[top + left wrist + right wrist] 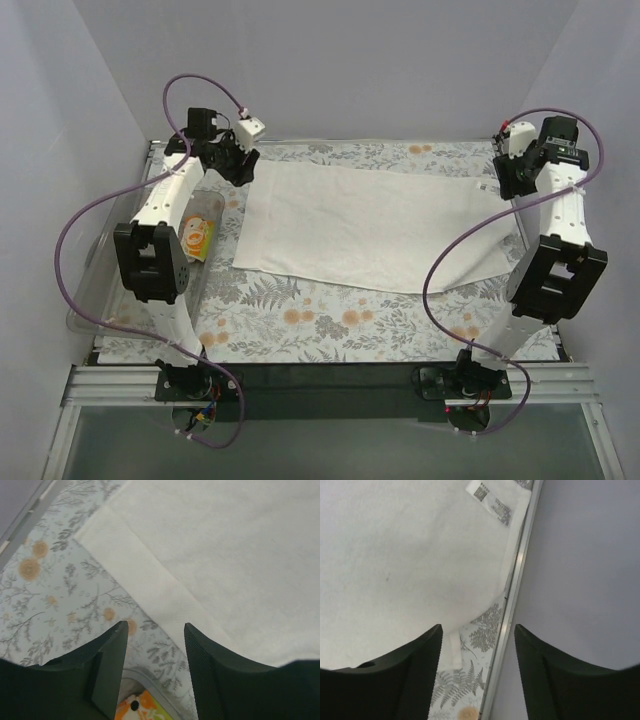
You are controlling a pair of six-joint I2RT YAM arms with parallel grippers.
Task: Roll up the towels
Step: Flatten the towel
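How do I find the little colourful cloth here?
Start at the fern-patterned table covering and go to its left edge, where a clear tray sits. The little cloth lies inside; unlike the big plain white towel, it is printed orange and green.

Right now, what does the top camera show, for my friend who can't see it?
A large white towel lies spread out on a fern-patterned table covering, with the left claw and right claw at its far corners.
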